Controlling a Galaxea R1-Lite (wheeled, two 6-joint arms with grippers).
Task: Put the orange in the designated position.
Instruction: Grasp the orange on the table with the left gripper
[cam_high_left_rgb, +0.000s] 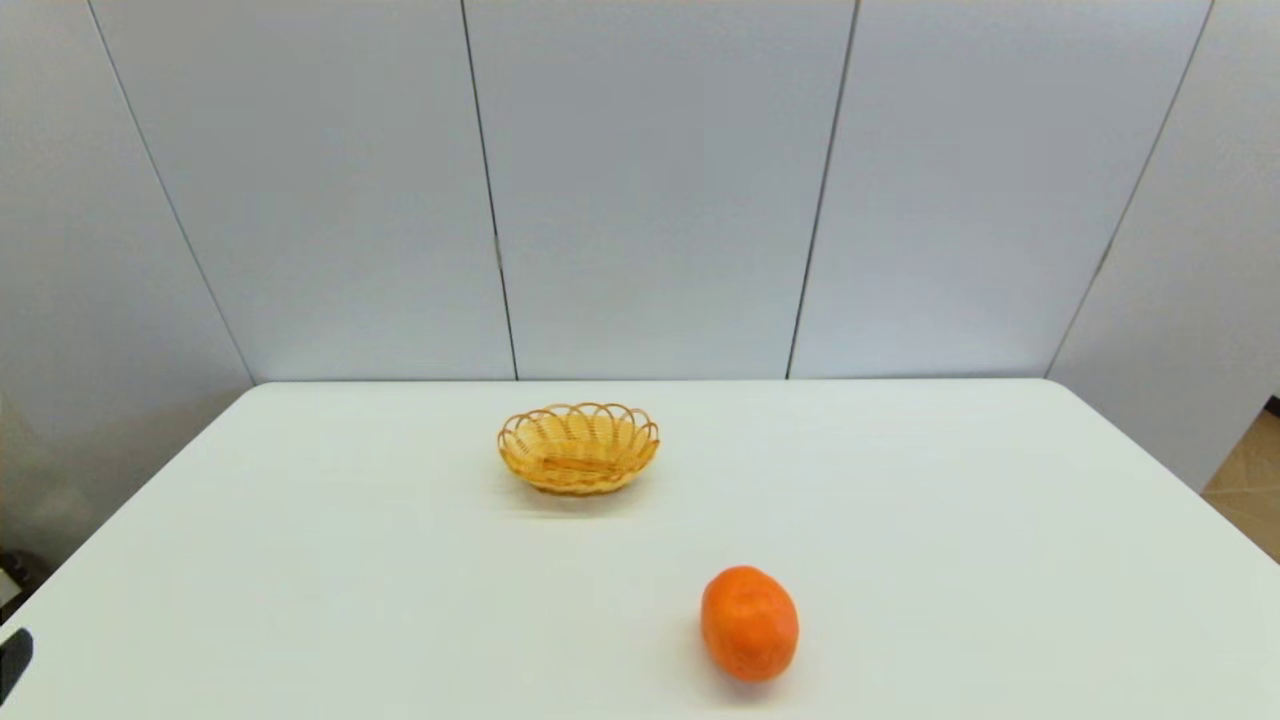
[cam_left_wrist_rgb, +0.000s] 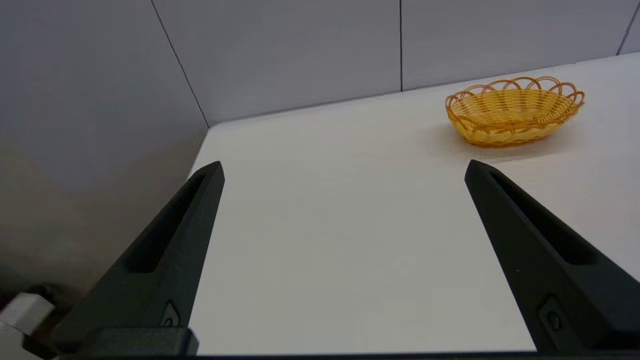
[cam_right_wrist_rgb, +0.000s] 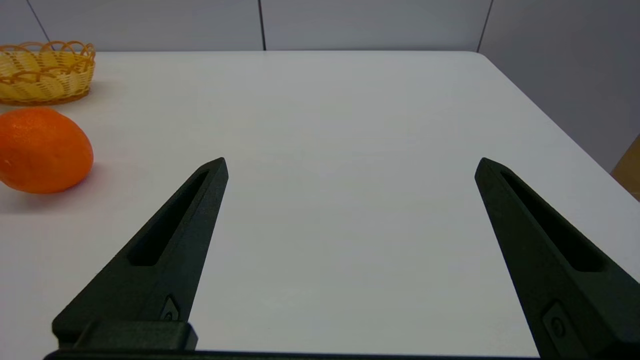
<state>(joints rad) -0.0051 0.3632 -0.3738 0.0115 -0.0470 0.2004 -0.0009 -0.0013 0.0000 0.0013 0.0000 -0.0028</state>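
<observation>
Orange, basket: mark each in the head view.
orange (cam_high_left_rgb: 749, 624), head view, middle of its dimpled skin.
basket (cam_high_left_rgb: 578, 480), head view, front woven wall below the looped rim.

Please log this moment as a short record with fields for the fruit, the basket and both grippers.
fruit: bright orange oval orange, on the white table, near front edge
basket: yellow-tan woven wicker basket, farther back, to the robot's left of the fruit, apart, nothing inside
left gripper: open, holding nothing, over table's left side
right gripper: open, holding nothing, to the fruit's right
</observation>
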